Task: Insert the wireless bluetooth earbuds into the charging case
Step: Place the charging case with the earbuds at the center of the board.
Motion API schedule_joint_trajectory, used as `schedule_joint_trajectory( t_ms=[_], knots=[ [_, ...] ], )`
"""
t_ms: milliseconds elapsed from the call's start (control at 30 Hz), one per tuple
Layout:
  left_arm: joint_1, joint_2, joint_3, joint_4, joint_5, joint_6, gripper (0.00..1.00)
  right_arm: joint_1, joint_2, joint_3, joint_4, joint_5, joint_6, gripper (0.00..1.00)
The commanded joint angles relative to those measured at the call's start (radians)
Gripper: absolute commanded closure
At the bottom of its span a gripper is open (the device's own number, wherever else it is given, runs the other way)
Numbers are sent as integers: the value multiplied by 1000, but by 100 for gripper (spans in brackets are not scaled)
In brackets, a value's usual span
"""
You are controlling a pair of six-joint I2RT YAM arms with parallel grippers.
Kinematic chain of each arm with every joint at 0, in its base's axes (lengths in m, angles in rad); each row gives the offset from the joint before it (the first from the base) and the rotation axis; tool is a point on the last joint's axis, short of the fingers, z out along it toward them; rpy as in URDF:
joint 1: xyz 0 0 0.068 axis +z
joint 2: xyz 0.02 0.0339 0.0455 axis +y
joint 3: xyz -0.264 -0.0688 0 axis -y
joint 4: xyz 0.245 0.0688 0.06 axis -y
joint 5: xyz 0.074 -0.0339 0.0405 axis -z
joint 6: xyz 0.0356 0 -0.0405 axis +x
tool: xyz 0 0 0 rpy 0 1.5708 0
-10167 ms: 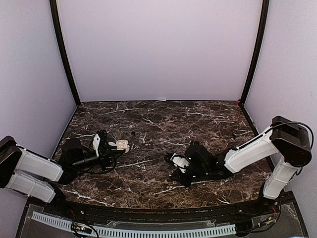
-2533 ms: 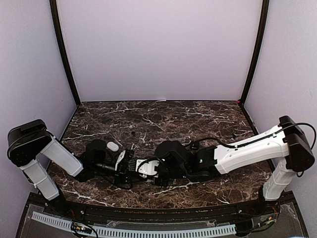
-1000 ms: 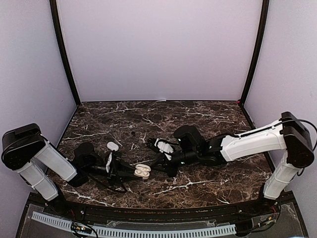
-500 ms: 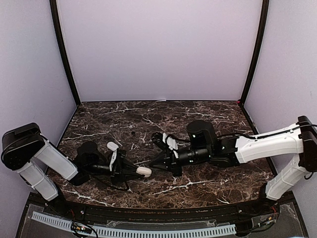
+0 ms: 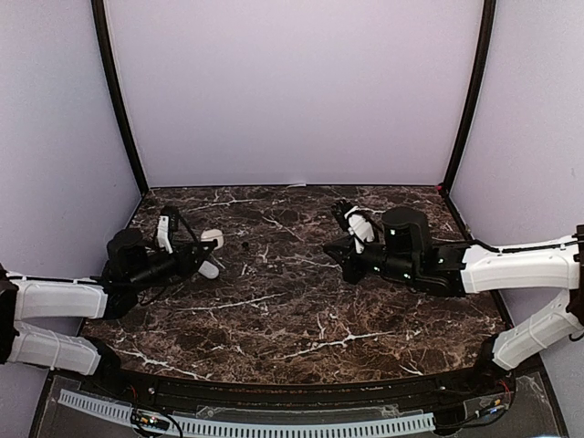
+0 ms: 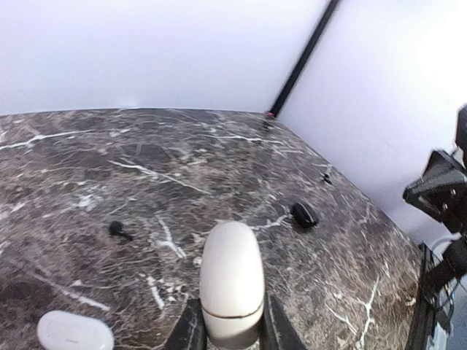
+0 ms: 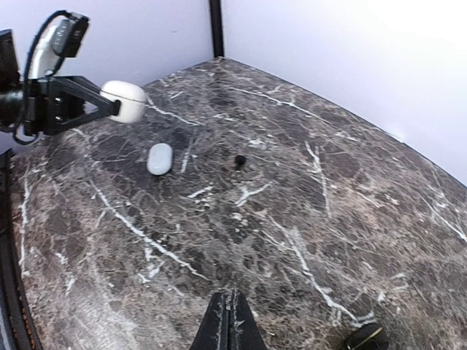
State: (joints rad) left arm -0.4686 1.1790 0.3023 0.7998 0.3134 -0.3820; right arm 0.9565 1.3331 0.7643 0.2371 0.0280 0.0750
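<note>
My left gripper (image 5: 206,245) (image 6: 230,321) is shut on a white pebble-shaped charging case (image 5: 213,236) (image 6: 232,281) and holds it above the table's left side. The case's lid is closed, so its inside is hidden. It also shows in the right wrist view, where the case (image 7: 124,100) sits between the left fingers. One small black earbud (image 5: 245,245) (image 6: 117,230) (image 7: 239,160) lies loose on the marble to the right of it. My right gripper (image 5: 332,248) (image 7: 232,306) is shut with nothing in it, over the table's right half.
A second white case (image 5: 209,270) (image 6: 73,332) (image 7: 160,158) lies closed on the dark marble table (image 5: 301,310) just under the left gripper. A black oval object (image 6: 305,214) (image 7: 365,337) rests near the right arm. Walls close in the back and both sides.
The case, open low at the centre a second ago, is now closed. The left arm has carried it up and back to the left. The right arm has drawn back right.
</note>
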Motion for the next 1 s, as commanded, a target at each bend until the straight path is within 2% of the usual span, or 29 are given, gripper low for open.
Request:
schedule_joint_trajectory(
  t_ms=[0, 167, 433, 733, 967],
  knots=[
    [68, -102, 44, -355, -253, -179, 100, -40, -24, -54, 38, 198, 72, 100],
    [198, -113, 41, -486, -239, -315, 100, -95, -39, -101, 60, 270, 121, 100],
    [344, -88, -12, -489, -164, -413, 100, -177, -26, -146, 49, 358, 178, 100],
    [377, 48, -37, -396, -63, -454, 100, -240, 31, -175, 41, 366, 252, 100],
    [379, 125, -28, -385, -54, -431, 97, -245, 52, -177, 41, 345, 245, 98]
  ],
)
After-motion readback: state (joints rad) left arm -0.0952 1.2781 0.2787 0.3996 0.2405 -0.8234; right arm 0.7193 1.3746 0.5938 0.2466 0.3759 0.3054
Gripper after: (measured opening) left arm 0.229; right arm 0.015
